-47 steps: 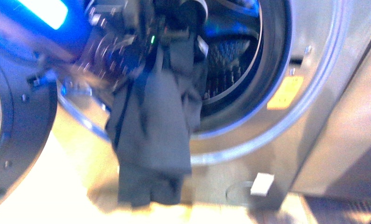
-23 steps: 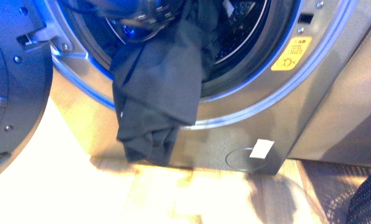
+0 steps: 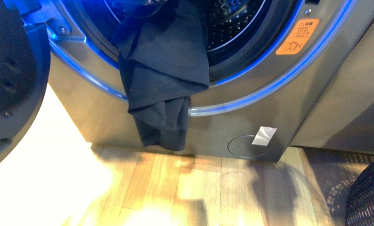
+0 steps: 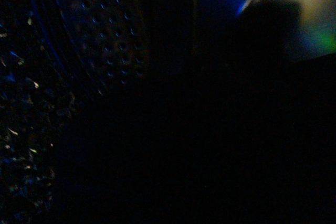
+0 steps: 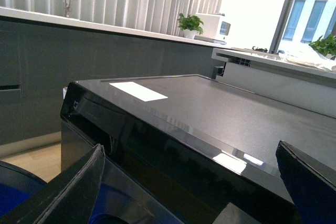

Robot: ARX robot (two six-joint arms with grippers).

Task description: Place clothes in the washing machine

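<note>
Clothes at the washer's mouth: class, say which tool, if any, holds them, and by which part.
It cannot be told. The clothes hang over the washing machine rim, their top cut off. The left wrist view is dark; the right tool is open, empty.

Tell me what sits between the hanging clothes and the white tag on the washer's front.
Front view: only bare grey washer panel lies between the clothes and the white tag; the round cover's edge begins just before the tag.

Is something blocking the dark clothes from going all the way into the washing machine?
Nothing visible blocks them. The door is swung aside, left of the opening, and the drum behind the clothes looks empty. The clothes just hang over the porthole's lower rim, with the lower half dangling down the front panel.
</note>
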